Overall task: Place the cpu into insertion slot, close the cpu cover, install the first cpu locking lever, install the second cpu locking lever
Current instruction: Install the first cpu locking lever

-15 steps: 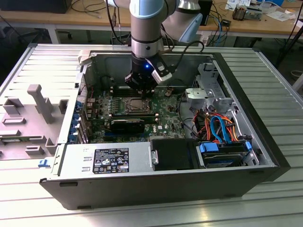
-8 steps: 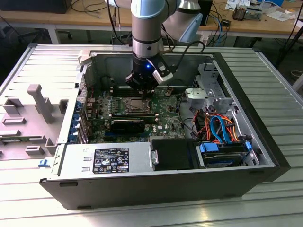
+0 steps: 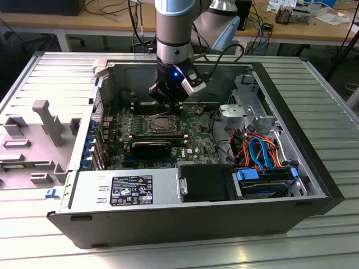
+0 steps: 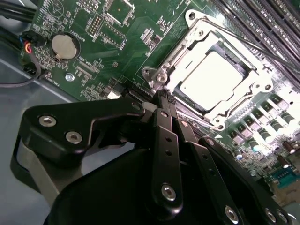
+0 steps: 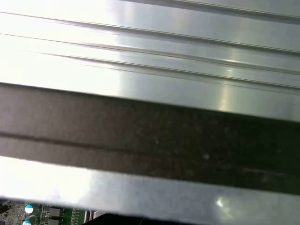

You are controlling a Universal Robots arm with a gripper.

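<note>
Over the green board, the gripper (image 4: 164, 101) is hovering with fingers pressed together, empty, at the cpu cover (image 4: 197, 40) corner. Inside the insertion slot (image 4: 262, 89), the cpu (image 4: 211, 77) is lying flat under the closed cover. That chip is probably light, rigid and fragile, best held by its edges.

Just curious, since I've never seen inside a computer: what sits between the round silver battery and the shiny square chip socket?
In the second wrist view, green circuit board with small components lies between the coin battery and insertion slot.
</note>
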